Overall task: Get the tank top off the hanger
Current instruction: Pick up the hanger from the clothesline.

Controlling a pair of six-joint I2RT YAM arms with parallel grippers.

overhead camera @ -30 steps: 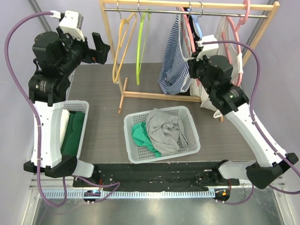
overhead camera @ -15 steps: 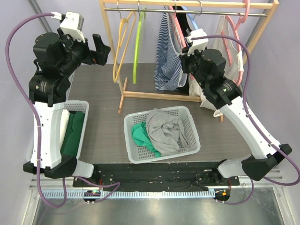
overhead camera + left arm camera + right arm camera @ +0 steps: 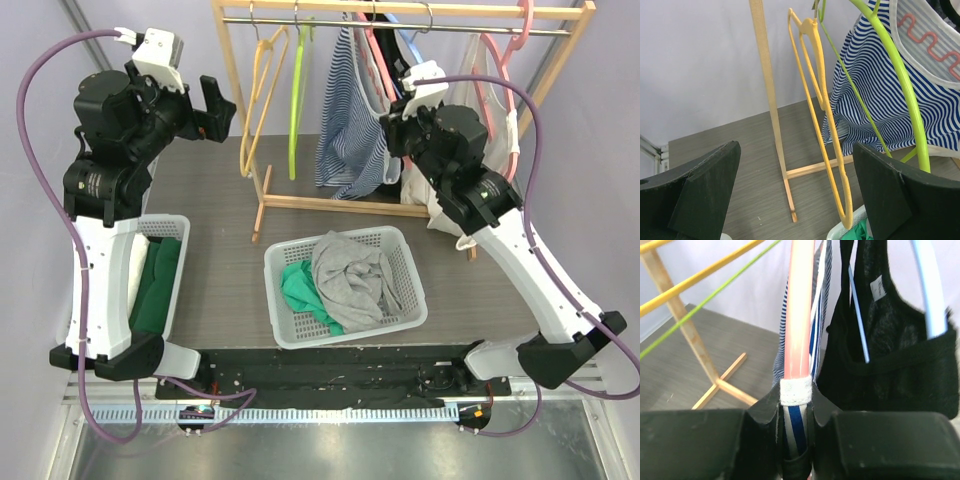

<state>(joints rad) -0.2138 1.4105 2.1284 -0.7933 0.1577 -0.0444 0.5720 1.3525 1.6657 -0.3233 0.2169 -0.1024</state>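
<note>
Right tool (image 3: 796,407) first: its jaws are pinched in tight on the white-edged strap of the striped tank top (image 3: 824,287), right at the foot of the pink hanger (image 3: 799,305), which rises straight up out of the grip. Just to the right hangs a black top (image 3: 890,355) on a pale blue hanger (image 3: 929,285). Seen from above, this tool sits high just right of the middle of the scene. The striped tank top is on its hanger on the rail of the wooden rack (image 3: 236,80), and its body swings out to the left so the hem hangs at a slant above the rack's foot bar.

Over to the left tool (image 3: 800,192) — jaws spread wide in open air, raised at the far left and facing the rack. Across its view hang a yellow hanger (image 3: 816,85) and a green hanger (image 3: 897,80), with the blue stripes showing behind them.

Nearer in, a white basket (image 3: 412,262) sits mid-surface (image 3: 220,200) and holds a grey garment (image 3: 350,270) beside a green one (image 3: 298,288). At the left edge there's a second white bin (image 3: 165,221) — dark green cloth (image 3: 158,280) lies inside it.
</note>
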